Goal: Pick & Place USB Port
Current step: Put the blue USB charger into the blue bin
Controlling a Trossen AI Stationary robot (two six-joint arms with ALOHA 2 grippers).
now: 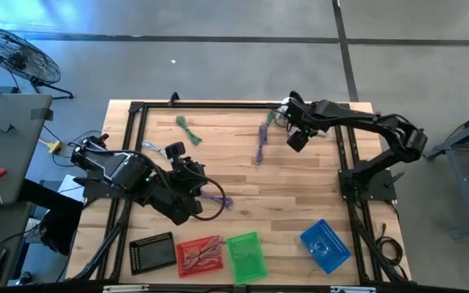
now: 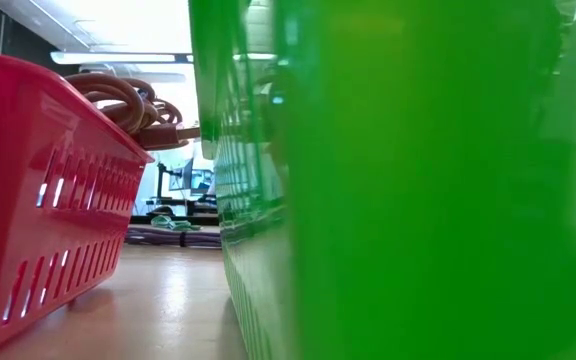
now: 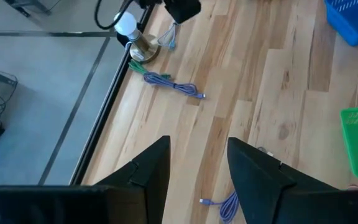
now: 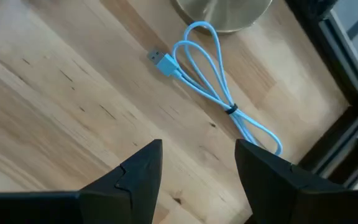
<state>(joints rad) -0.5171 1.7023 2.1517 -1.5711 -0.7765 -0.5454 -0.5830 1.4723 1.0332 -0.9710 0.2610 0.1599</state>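
Right gripper (image 4: 197,171) hovers over the far right corner of the table (image 1: 300,187), fingers spread apart, nothing between them; the light blue USB cable (image 4: 213,84) lies on the wood just ahead of the fingertips, beside a round metal base (image 4: 225,14) near the frame corner; right arm is clearly the nearer one for this cable.

Cable is a tied bundle, long and narrow; in the right wrist view its long axis runs diagonally across the gap between the fingers, plug end (image 4: 161,62) pointing away from the frame rail; tie sits about mid-length.

Left gripper (image 3: 197,180) waits over the near left of the table, fingers parted and empty, a purple cable (image 3: 169,83) well ahead of it.

Judgement: the grasp probably wants a short advance toward the tie, wrist turned so the fingers close across the bundle.
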